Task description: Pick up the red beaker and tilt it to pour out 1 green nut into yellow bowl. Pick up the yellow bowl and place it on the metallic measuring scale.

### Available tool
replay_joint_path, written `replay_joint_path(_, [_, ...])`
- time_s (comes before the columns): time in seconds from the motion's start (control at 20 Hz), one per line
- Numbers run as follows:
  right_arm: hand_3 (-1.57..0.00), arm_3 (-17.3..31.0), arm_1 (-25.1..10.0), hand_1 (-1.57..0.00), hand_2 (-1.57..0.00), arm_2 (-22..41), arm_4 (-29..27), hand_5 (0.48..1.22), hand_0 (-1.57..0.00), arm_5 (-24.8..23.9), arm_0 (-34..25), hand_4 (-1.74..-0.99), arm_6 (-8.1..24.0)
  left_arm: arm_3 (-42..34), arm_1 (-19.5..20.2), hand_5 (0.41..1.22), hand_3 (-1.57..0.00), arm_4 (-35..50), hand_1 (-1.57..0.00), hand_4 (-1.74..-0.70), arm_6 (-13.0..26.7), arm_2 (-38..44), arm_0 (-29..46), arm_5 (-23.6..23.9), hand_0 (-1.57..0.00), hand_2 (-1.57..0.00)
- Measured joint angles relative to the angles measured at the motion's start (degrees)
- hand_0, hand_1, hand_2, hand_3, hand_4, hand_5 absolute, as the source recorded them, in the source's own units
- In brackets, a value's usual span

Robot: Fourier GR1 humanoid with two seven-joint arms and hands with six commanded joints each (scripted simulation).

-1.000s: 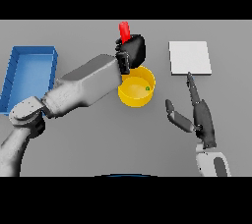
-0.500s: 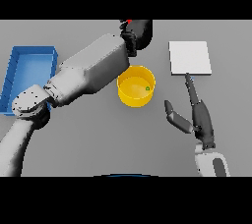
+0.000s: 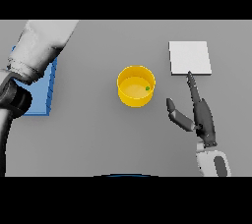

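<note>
1. Yellow bowl: upright at table centre, unheld. One green nut lies inside, toward the bowl's 3 o'clock wall, so the pour reads as done.
2. Metallic measuring scale: flat pale square at the bowl's 2 o'clock, apart from it, nothing on it; the bowl's destination.
3. Right hand: at the bowl's 4 o'clock, fingers straight toward the scale, thumb spread toward the bowl, holding nothing; seemingly posed for the bowl pickup.
4. Left arm: at the upper left edge over a blue tray; its hand is out of view.
5. Red beaker: not visible.
</note>
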Motion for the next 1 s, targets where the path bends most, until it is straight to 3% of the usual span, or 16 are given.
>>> replay_joint_path(0.2, [0.0, 1.1, 0.7, 0.0, 0.0, -0.5, -1.8, 0.666, 0.0, 0.6, -1.5, -1.002, 1.1, 3.9, 6.9, 1.221, -1.45, 9.6, -1.57, -1.74, 4.5, 10.8, 1.6, 4.0, -1.57, -1.57])
replay_joint_path(0.3, [0.0, 1.4, 0.8, 0.0, 0.0, -0.7, -2.5, 0.659, 0.0, 0.7, -1.4, -1.012, -0.2, 4.3, 9.8, 1.221, -1.43, 14.3, -1.57, -1.74, 6.5, 15.4, 4.3, 7.4, -1.57, -1.57])
replay_joint_path(0.5, [0.0, 0.8, 1.0, 0.0, 0.0, 0.6, -0.7, 0.653, 0.0, 0.4, -1.2, -1.05, 0.5, 4.1, 15.2, 1.221, -1.43, 22.4, -1.57, -1.74, 10.9, 22.3, 12.5, 12.8, -1.57, -1.57])
replay_joint_path(0.55, [0.0, 1.0, 1.3, 0.0, 0.0, 0.9, -0.4, 0.652, 0.0, 0.2, -1.4, -1.057, 0.9, 3.7, 15.6, 1.221, -1.44, 25.0, -1.57, -1.74, 13.5, 24.5, 14.5, 14.3, -1.57, -1.57])
replay_joint_path(0.7, [0.0, 1.1, 0.8, 0.0, 0.0, 0.7, 0.3, 0.651, 0.0, -0.3, -1.1, -1.047, 1.0, 0.0, 17.2, 1.221, -1.47, 31.6, -1.57, -1.74, 14.3, 29.4, 22.0, 18.2, -1.57, -1.57])
replay_joint_path(0.75, [0.0, 0.9, 0.4, 0.0, 0.0, 0.6, 0.3, 0.651, 0.0, -0.1, -1.2, -1.048, 0.9, -1.6, 16.7, 1.221, -1.47, 33.4, -1.57, -1.74, 17.1, 30.7, 23.7, 19.3, -1.57, -1.57])
replay_joint_path(0.85, [0.0, 0.8, 0.9, 0.0, 0.0, 1.5, 2.1, 0.648, 0.0, -1.1, -1.0, -1.054, 1.2, -6.7, 17.2, 1.221, -1.48, 37.0, -1.57, -1.74, 18.3, 32.9, 29.3, 20.5, -1.57, -1.57])
replay_joint_path(1.0, [0.0, 0.4, 0.4, 0.0, 0.0, 1.3, 1.9, 0.65, 0.0, -0.7, -1.4, -1.035, 1.6, -16.3, 17.5, 1.221, -1.46, 40.0, -1.57, -1.74, 23.2, 34.0, 36.6, 22.2, -1.57, -1.57])
